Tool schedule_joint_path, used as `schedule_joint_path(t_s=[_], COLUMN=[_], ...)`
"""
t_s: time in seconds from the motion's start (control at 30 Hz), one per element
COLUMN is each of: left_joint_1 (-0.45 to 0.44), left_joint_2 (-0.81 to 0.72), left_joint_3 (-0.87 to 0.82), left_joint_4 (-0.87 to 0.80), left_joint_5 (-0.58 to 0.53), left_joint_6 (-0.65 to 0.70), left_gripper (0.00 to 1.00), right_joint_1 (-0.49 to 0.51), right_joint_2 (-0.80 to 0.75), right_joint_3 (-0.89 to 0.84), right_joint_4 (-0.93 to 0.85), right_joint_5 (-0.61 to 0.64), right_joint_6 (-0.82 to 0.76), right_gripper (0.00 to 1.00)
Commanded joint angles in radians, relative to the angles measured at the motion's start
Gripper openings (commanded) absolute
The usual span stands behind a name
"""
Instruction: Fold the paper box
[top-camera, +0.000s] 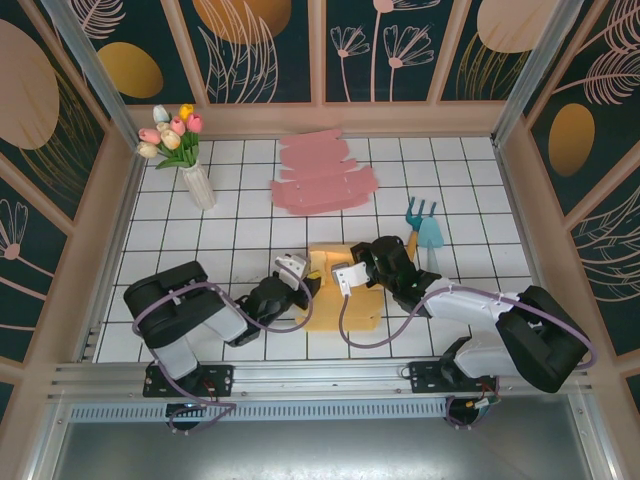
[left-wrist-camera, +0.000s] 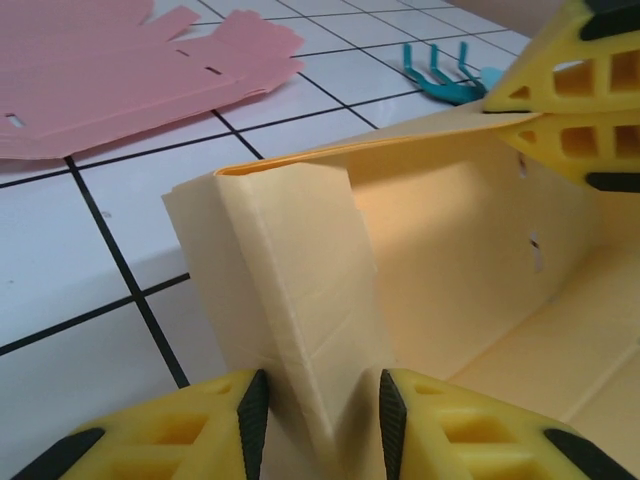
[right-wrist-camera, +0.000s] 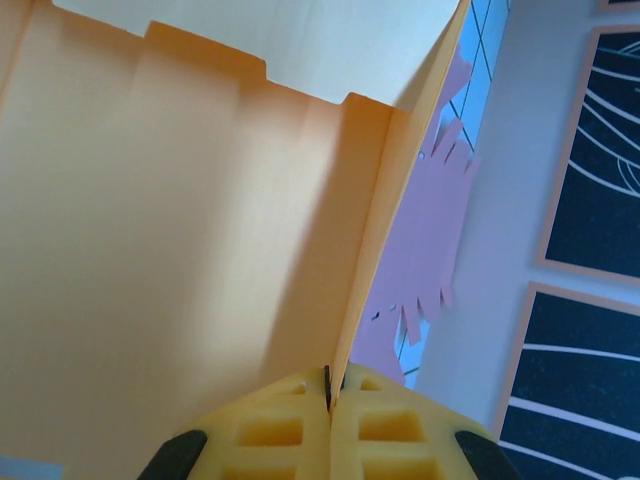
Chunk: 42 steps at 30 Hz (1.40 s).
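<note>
The yellow paper box (top-camera: 345, 308) lies half folded on the tiles near the front, between my two arms. In the left wrist view one end wall (left-wrist-camera: 290, 290) stands upright, folded double, and my left gripper (left-wrist-camera: 320, 425) straddles it with its pads not yet closed on the paper. My right gripper (right-wrist-camera: 329, 385) is shut on the thin edge of the box's long side wall (right-wrist-camera: 180, 250). In the left wrist view the right gripper (left-wrist-camera: 505, 110) pinches the top of that far wall. In the top view the left gripper (top-camera: 303, 282) is at the box's left end and the right gripper (top-camera: 350, 277) at its far side.
A flat pink paper sheet (top-camera: 322, 175) lies behind the box, pink sheet (left-wrist-camera: 120, 80) also in the left wrist view. A teal toy rake (top-camera: 418, 212) and shovel lie to the right, a vase of tulips (top-camera: 195, 180) at the back left. Wooden walls enclose the tiled floor.
</note>
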<state>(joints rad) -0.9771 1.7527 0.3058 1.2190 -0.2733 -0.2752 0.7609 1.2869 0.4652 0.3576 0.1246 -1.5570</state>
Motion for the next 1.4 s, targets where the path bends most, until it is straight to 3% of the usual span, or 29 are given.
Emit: schedule_joint_path(t_s=[0.0,0.23,0.37,0.43,0.57,0.8,1.0,1.17,1.23,1.37], left_joint_1=[-0.025,-0.023,-0.023,-0.024,-0.024,-0.024,-0.024,-0.023,-0.025,-0.024], left_joint_2=[0.045,0.126,0.151,0.154,0.162,0.170,0.146,0.154,0.160,0.101], left_joint_3=[0.067,0.094,0.125,0.148,0.168,0.225,0.238,0.260,0.264,0.204], left_joint_4=[0.026,0.026,-0.057,-0.130,-0.213,-0.320,-0.337,-0.362,-0.354,-0.264], left_joint_5=[-0.111,-0.289,-0.437,-0.540,-0.724,-0.871,-0.865,-0.906,-0.912,-0.718], left_joint_6=[-0.035,-0.031,-0.013,0.004,0.021,0.031,0.025,0.049,0.067,0.069], left_gripper=[0.37,0.30,0.14,0.00,0.00,0.00,0.00,0.06,0.14,0.33], right_joint_1=[0.031,0.035,0.040,0.041,0.042,0.047,0.050,0.052,0.052,0.051], right_joint_2=[0.021,0.012,0.007,0.006,0.011,0.011,-0.002,-0.004,-0.004,0.003], right_joint_3=[-0.023,-0.030,-0.037,-0.041,-0.051,-0.059,-0.060,-0.061,-0.058,-0.053], right_joint_4=[-0.121,-0.111,-0.099,-0.085,-0.039,0.003,0.005,0.012,0.012,0.005], right_joint_5=[-0.063,-0.051,-0.033,-0.024,0.016,0.041,0.043,0.039,0.036,0.032], right_joint_6=[-0.023,-0.028,-0.033,-0.040,-0.051,-0.044,-0.035,-0.026,-0.018,-0.008], right_gripper=[0.00,0.00,0.00,0.00,0.00,0.00,0.00,0.00,0.00,0.00])
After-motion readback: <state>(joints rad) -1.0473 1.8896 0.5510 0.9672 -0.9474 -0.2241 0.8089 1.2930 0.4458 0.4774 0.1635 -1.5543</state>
